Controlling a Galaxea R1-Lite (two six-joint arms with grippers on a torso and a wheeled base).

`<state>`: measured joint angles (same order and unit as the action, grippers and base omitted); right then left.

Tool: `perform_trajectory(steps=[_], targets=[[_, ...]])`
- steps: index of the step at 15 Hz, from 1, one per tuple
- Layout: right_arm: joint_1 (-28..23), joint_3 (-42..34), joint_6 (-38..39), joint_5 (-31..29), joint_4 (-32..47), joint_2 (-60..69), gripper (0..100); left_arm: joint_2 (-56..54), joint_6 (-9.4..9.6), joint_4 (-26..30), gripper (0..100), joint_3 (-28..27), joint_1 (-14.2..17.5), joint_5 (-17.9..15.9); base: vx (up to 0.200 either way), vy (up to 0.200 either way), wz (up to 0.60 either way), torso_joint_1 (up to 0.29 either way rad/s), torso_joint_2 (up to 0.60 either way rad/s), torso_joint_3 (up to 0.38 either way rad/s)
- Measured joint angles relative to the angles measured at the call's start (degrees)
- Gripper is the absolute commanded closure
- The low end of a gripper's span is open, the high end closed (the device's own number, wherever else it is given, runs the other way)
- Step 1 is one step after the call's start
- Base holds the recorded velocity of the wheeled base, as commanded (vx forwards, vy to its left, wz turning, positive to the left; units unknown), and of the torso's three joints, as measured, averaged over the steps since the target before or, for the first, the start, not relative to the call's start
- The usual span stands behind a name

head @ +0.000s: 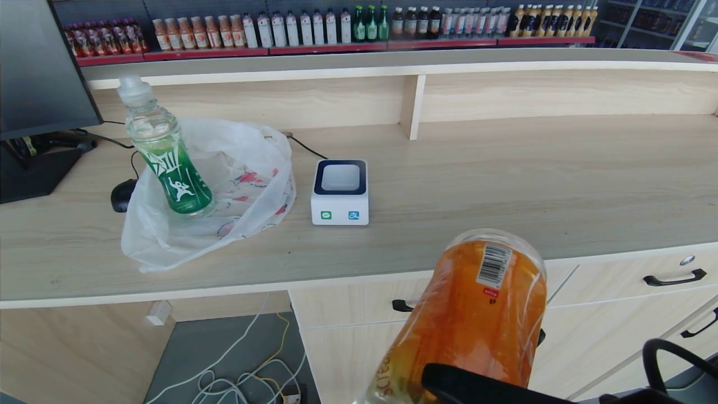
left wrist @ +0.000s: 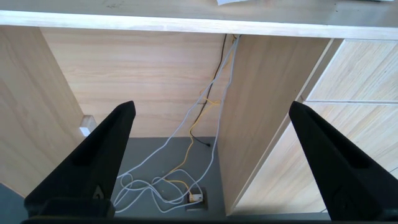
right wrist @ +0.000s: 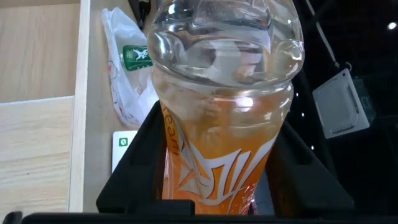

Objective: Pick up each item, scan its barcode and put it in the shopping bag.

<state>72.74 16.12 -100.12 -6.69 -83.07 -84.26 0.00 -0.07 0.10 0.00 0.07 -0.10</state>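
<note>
Lower right, orange bottle (head: 477,314); upper left, green-labelled bottle (head: 168,157); white bag (head: 247,168) with red prints; white scanner (head: 340,192), navy-rimmed top

Monitor (head: 39,62), mouse (head: 122,195) at counter's (head: 505,185) left; bottle shelf (head: 336,47) behind.

Drink bottles: two. Green-label bottle (head: 168,163) left of barcode scanner (head: 340,192), orange-label bottle (head: 477,314) right of scanner and nearer. Shopping bag (head: 247,168): one. Barcode scanner: one. Computer mouse (head: 122,194): one. Monitor (head: 39,62): one. Shelf bottles (head: 336,25) behind scanner: single row, too many to count.
</note>
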Motion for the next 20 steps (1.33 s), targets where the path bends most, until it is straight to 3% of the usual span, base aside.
perform_trajectory(steps=[4, 20], targets=[[0.00, -0.09, -3.95, -0.06, -0.11, 0.35, 100, 0.00, 0.00, -0.02, 0, 0.00, -0.05, 0.00, 0.000, 0.000, 0.00, 0.000, 0.00, 0.000], [0.00, -0.09, -2.13, -0.09, -0.96, 0.44, 100, 0.00, 0.02, -0.02, 0, 0.00, -0.02, 0.00, 0.000, 0.000, 0.00, 0.000, 0.00, 0.000]])
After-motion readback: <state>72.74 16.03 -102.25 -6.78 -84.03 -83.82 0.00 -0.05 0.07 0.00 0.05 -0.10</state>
